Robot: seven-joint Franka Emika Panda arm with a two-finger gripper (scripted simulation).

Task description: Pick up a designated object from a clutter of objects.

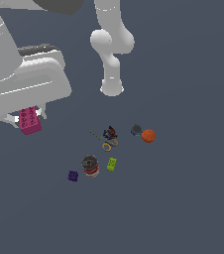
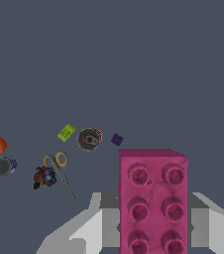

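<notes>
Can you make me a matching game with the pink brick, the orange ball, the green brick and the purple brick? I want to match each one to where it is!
Things:
1. pink brick
2. orange ball
3. green brick
4. purple brick

Places:
A. on the floor, just to the exterior view's right of the can
B. held up between the jaws of the gripper
C. on the floor, to the exterior view's left of the can
D. farthest to the exterior view's right, next to a small grey thing

Pairs: 1-B, 2-D, 3-A, 4-C
</notes>
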